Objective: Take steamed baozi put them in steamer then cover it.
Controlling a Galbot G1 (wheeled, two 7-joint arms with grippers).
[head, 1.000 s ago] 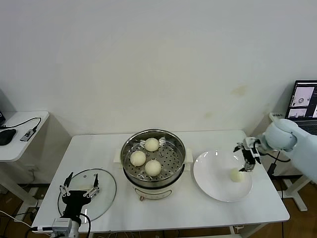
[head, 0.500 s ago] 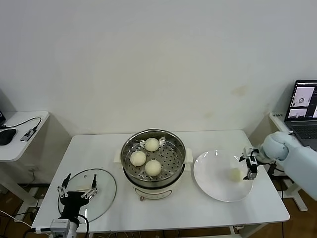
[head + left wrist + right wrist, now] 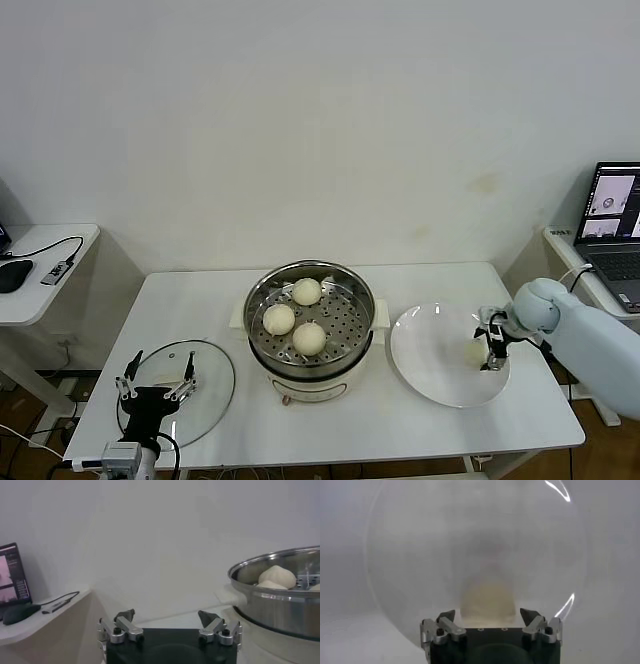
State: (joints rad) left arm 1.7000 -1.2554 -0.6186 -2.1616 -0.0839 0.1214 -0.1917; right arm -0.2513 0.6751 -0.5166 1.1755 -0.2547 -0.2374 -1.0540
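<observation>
The steel steamer [image 3: 310, 318] stands mid-table with three cream-white baozi [image 3: 309, 338] on its perforated tray. A fourth baozi [image 3: 474, 351] lies on the white plate [image 3: 430, 375] at the right. My right gripper [image 3: 490, 347] is open over the plate and its fingers straddle that baozi; in the right wrist view the baozi [image 3: 487, 600] lies between the open fingertips [image 3: 529, 614]. The glass cover [image 3: 215, 385] lies flat at the table's front left. My left gripper [image 3: 157, 385] is open and empty above the cover. The left wrist view shows the steamer's rim [image 3: 255, 572] off to one side.
A side table [image 3: 40, 270] with a mouse and cable stands at the far left. A laptop [image 3: 612, 215] sits on another table at the far right. The white wall runs behind the table.
My right gripper has moved down and towards the steamer, from beside the baozi on the plate to around it. The left arm has barely moved.
</observation>
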